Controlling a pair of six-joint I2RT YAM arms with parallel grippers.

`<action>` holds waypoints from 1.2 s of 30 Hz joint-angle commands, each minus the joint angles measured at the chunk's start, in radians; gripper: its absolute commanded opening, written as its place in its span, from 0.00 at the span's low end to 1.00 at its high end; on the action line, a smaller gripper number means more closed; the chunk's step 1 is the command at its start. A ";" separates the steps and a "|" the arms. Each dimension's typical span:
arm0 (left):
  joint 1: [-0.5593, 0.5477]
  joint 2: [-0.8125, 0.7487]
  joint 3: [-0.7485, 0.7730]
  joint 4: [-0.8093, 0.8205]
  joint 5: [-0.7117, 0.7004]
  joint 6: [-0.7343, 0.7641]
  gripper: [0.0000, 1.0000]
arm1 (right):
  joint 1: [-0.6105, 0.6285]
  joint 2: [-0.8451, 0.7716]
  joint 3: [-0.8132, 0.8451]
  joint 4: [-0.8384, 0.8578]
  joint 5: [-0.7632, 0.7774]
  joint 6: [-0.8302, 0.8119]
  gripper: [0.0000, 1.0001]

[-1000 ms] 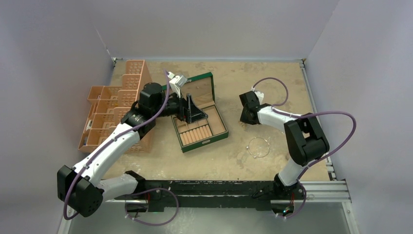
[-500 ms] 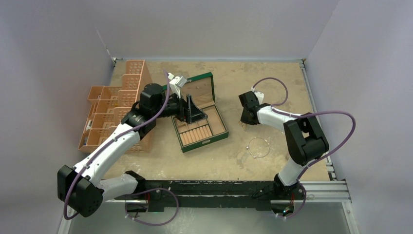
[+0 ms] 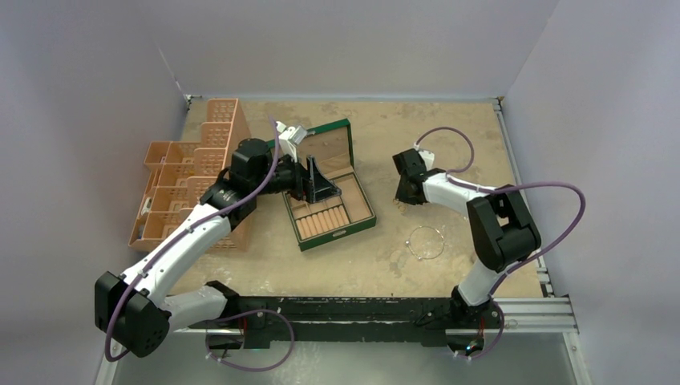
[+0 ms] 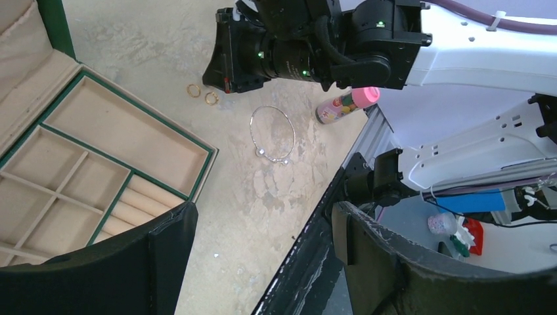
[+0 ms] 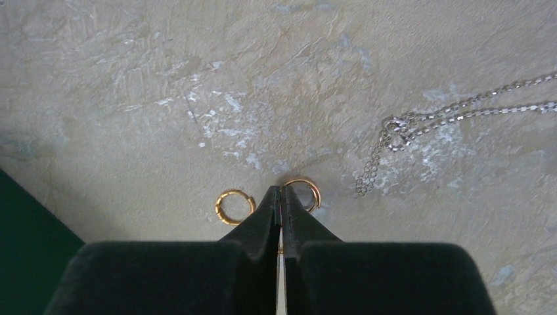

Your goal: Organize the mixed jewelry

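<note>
My right jaws are pressed together, tips down between two gold rings (image 5: 234,207) on the desk (image 5: 131,98), silver chain (image 5: 420,121) just beside, wire hoop (image 3: 426,242) nearer. My left jaws hang spread over the green box (image 4: 148,113).

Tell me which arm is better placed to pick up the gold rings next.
Right: the right fingers, shut, sit at the gold rings; the left fingers hang open over the green box, farther away.
</note>
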 commanded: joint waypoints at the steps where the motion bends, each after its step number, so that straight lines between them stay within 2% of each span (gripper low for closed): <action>1: -0.004 -0.020 -0.012 0.033 -0.007 -0.046 0.75 | 0.006 -0.086 0.016 0.012 -0.069 0.054 0.00; 5: -0.004 -0.006 -0.021 0.060 -0.008 -0.119 0.75 | 0.005 -0.179 -0.007 0.085 -0.144 0.095 0.00; 9: 0.001 0.023 -0.046 0.104 0.002 -0.253 0.77 | -0.014 -0.283 -0.031 0.187 -0.272 0.109 0.00; 16: 0.001 0.099 -0.082 0.347 0.153 -0.488 0.78 | -0.111 -0.391 -0.038 0.321 -0.654 0.115 0.00; 24: -0.002 0.171 -0.050 0.525 0.200 -0.655 0.79 | -0.125 -0.514 -0.077 0.463 -0.916 0.242 0.00; 29: -0.022 0.219 -0.118 0.835 0.202 -0.835 0.78 | -0.124 -0.592 -0.188 0.639 -1.015 0.356 0.00; 36: -0.057 0.243 -0.136 0.991 0.195 -0.916 0.73 | -0.120 -0.657 -0.265 0.844 -1.101 0.499 0.00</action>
